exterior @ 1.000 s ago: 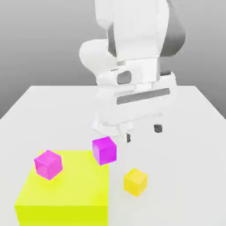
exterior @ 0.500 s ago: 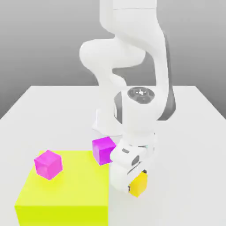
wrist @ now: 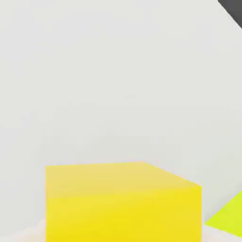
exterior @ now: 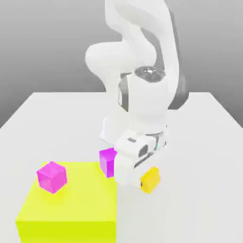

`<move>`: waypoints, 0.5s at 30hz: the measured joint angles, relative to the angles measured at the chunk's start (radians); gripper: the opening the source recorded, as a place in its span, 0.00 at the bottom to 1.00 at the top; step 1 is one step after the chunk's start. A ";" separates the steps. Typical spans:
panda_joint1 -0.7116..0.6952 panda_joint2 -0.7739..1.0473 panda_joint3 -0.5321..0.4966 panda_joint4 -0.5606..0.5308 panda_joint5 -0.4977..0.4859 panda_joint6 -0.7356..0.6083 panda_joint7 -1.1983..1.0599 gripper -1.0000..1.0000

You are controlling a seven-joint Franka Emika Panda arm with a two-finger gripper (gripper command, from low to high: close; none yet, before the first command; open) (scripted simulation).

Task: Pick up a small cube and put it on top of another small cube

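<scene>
A small golden-yellow cube (wrist: 124,203) sits close before the camera, seen from slightly above so that its paler top face and its deeper-yellow front face both show. Behind it spreads the plain pale-grey table (wrist: 118,80), with a dark wedge of background (wrist: 232,8) past the table's edge. A sliver of the lime-yellow block (wrist: 229,218) appears just beside the cube, and pale rounded shapes show under the cube's lower corners.
</scene>
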 joint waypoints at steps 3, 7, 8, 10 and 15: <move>-0.026 -0.104 -0.006 0.001 0.012 -0.108 0.096 0.00; -0.094 -0.248 -0.002 -0.002 -0.001 -0.258 0.253 0.00; -0.114 -0.285 0.002 -0.003 -0.007 -0.295 0.295 0.00; -0.159 -0.358 0.013 -0.005 -0.019 -0.370 0.379 0.00; -0.230 -0.465 0.051 -0.048 -0.023 -0.476 0.530 0.00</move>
